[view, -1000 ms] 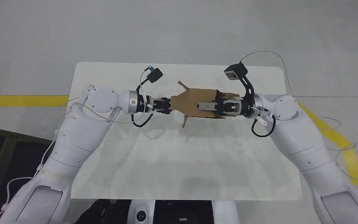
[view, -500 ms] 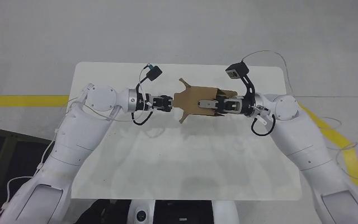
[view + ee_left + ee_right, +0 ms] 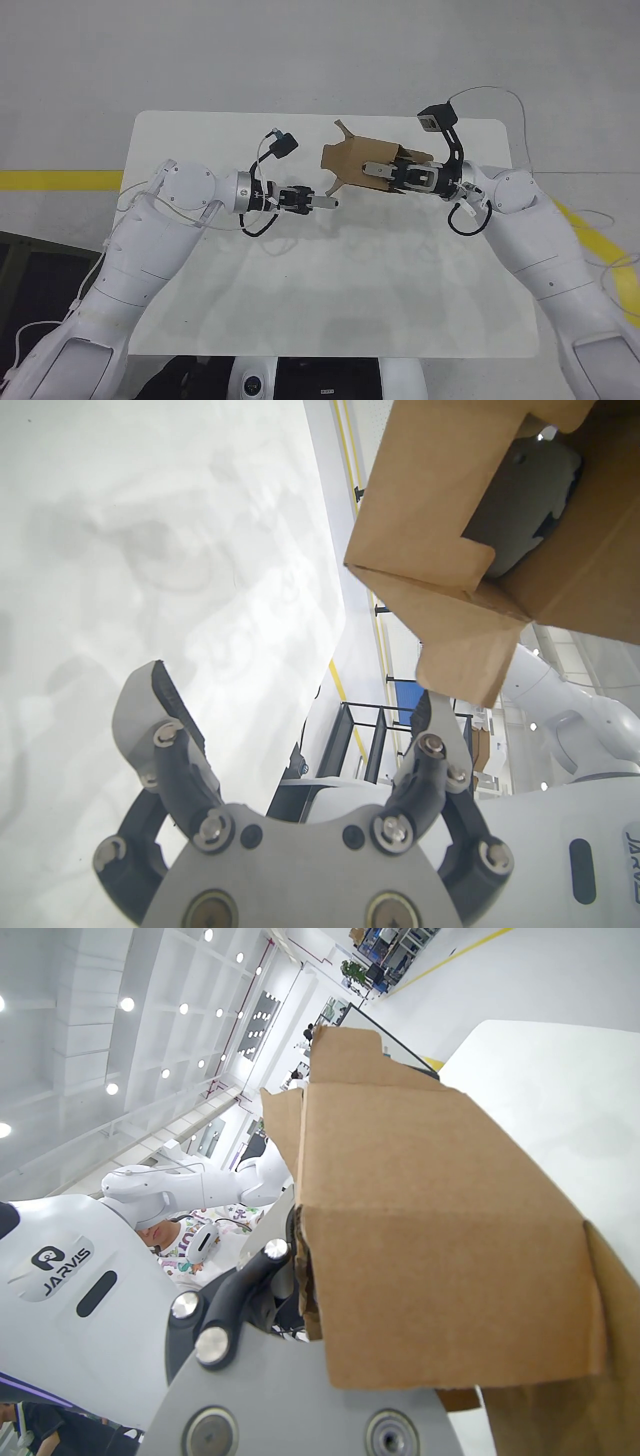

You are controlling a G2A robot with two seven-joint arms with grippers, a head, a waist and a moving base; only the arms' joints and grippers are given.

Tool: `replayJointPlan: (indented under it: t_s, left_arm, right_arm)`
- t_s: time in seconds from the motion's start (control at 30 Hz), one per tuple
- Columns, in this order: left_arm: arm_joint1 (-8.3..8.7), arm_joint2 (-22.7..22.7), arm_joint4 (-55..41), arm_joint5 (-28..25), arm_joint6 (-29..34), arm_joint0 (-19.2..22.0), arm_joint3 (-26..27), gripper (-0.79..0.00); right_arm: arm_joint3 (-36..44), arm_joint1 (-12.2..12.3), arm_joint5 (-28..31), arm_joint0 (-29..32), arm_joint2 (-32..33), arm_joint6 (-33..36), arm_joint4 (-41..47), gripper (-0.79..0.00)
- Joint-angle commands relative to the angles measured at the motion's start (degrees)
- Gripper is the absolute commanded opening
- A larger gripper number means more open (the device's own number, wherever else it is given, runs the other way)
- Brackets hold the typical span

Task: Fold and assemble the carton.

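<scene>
A white tabletop with rounded corners stands on a pale grey floor. A yellow stripe on that floor runs up to the tabletop's left side, and another slants away past its right side. In the left wrist view a black metal rack stands beyond the tabletop's edge, and the right wrist view takes in round ceiling lights and a green potted plant far off in the hall.

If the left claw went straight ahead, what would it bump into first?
Probably the box: one of its flaps hangs right in front of the left claw. Depth is hard to judge, so it might only graze it.
</scene>
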State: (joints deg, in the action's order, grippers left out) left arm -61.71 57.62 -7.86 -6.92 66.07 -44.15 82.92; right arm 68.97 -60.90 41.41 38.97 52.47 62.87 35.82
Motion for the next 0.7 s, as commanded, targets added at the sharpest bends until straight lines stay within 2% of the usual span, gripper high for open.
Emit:
replayJointPlan:
  t_s: [0.0, 0.27, 0.67]
  left_arm:
    - [0.08, 0.49, 0.26, -0.13, -0.26, 0.39, -0.6, 0.0]
    - [0.43, 1.81, 0.22, -0.42, 0.05, 0.54, -1.34, 0.0]
    - [-0.11, 0.06, -1.26, -1.41, -0.53, 1.01, -0.87, 0.0]
  right_arm:
    - [-0.18, -0.11, -0.26, -0.12, -0.19, 0.26, -0.24, -0.785]
    - [1.97, 0.17, -3.36, 0.4, -0.56, 3.37, 0.33, -0.785]
    - [2.7, 0.28, -3.81, 0.73, -0.96, 3.82, 0.53, -0.785]
